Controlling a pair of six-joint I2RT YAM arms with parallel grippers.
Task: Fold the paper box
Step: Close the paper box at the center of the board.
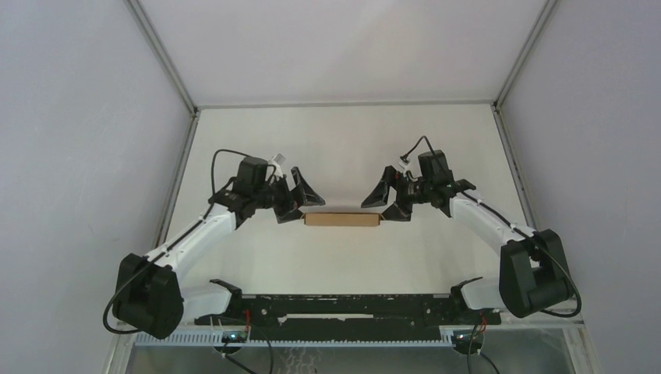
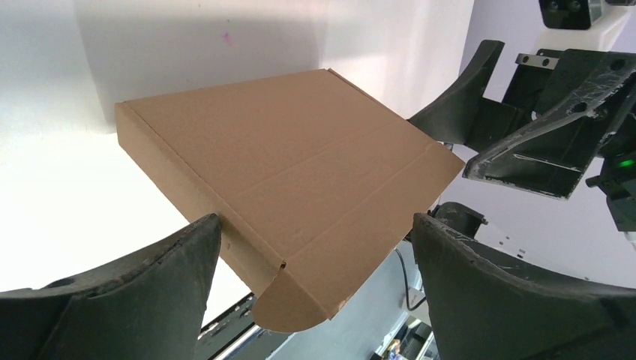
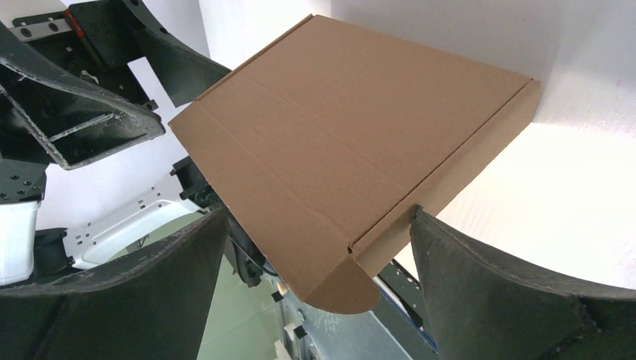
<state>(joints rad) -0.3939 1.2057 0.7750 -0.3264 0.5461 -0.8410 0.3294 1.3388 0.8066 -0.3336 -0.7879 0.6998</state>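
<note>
Brown paper box (image 1: pixel 341 220): standing upright on its edge, end flap not yet tucked in; a narrow strip at the centre of the top view, over the white desk (image 1: pixel 343 140).
Left end effector (image 1: pixel 299 204): jaws wide, straddling the box's left end.
Right end effector (image 1: pixel 383 206): jaws wide, straddling the box's right end.
Contact: cannot tell whether any finger presses the cardboard.

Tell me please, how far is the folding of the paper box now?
Not done yet: the paper box stands upright on its edge, not fully closed. In hand: the left gripper and right gripper stand open, one at each end of it; contact I cannot tell. Left: tucking in the end flap and its rounded tabs.
</note>
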